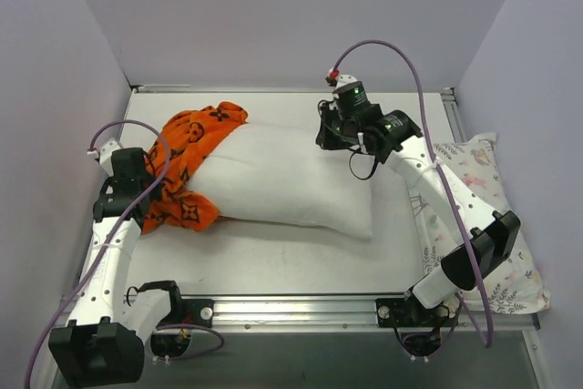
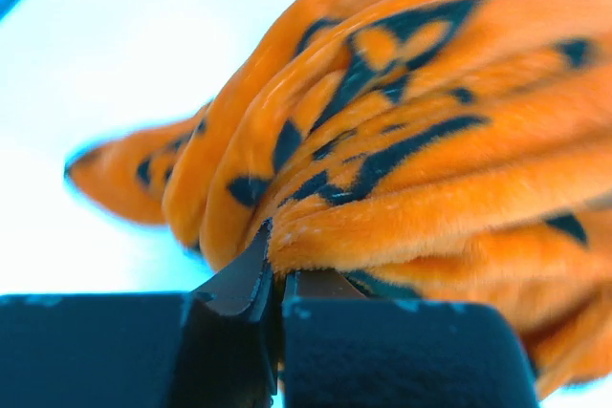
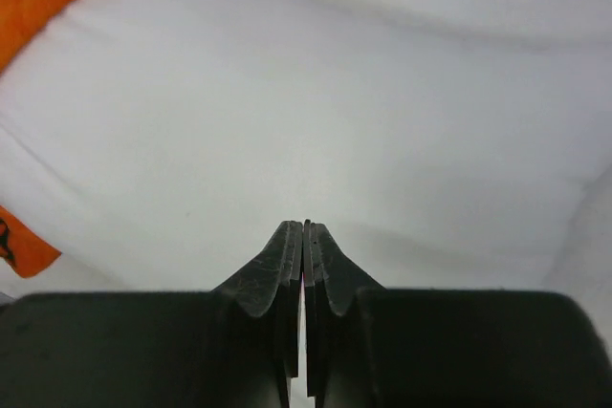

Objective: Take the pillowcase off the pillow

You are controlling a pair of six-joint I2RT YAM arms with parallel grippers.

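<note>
Left gripper pinches orange black-printed plush pillowcase; plump white pillow lies unheld beyond right gripper's closed fingers, so I fear it drags.

Plain pale lilac back wall. Matching left wall and right wall box in white surface. Metal rail along near edge, thinner far rail at back. Soft, even light; faint shadows.

A pastel floral-print pillow lies along the right edge of the pale table, which plain lavender walls enclose on three sides.
</note>
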